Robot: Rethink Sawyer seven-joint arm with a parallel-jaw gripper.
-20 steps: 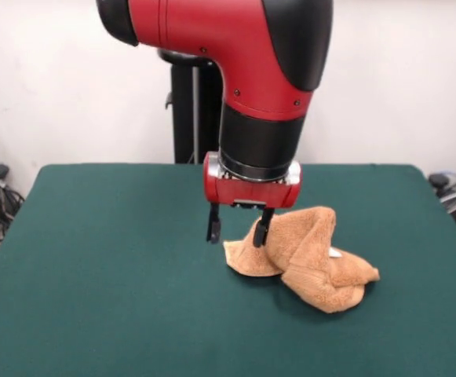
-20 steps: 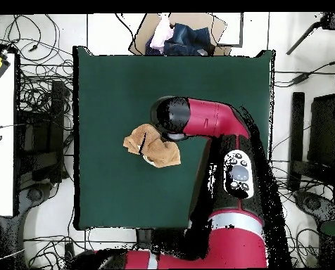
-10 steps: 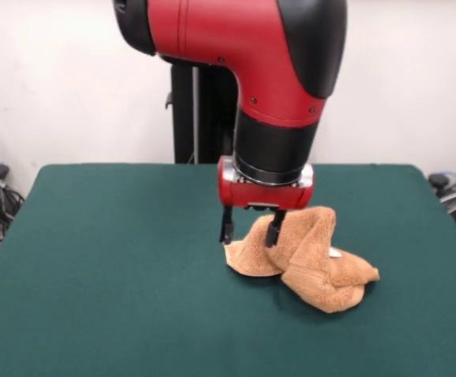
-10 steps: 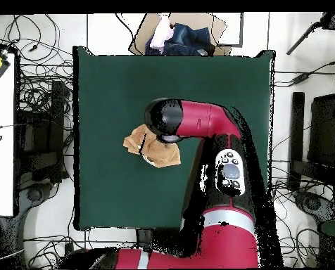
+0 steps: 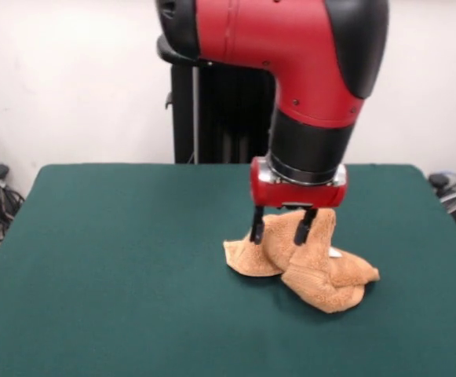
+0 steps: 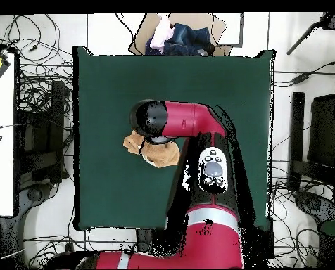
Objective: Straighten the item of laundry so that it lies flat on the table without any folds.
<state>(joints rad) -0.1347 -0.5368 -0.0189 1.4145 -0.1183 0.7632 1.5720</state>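
Note:
The orange-tan towel (image 5: 314, 271) lies crumpled in a folded heap on the dark green table (image 5: 118, 267), right of centre in the front view. A small white tag (image 5: 335, 253) shows on its right side. My gripper (image 5: 280, 231) hangs open just above the towel's raised top fold, its two black fingers (image 5: 257, 225) apart and holding nothing. In the overhead view the arm covers only the towel's upper edge, and the gripper is hidden under the arm's wrist.
A cardboard box with clothes (image 6: 177, 35) stands beyond the table's far edge in the overhead view. Cables lie on the floor around the table. A white bench (image 6: 0, 133) stands at the left. The black pedestal (image 5: 204, 110) rises behind the table.
My gripper has moved to the right in the front view, from the towel's left end to over its raised middle fold. The towel has not moved.

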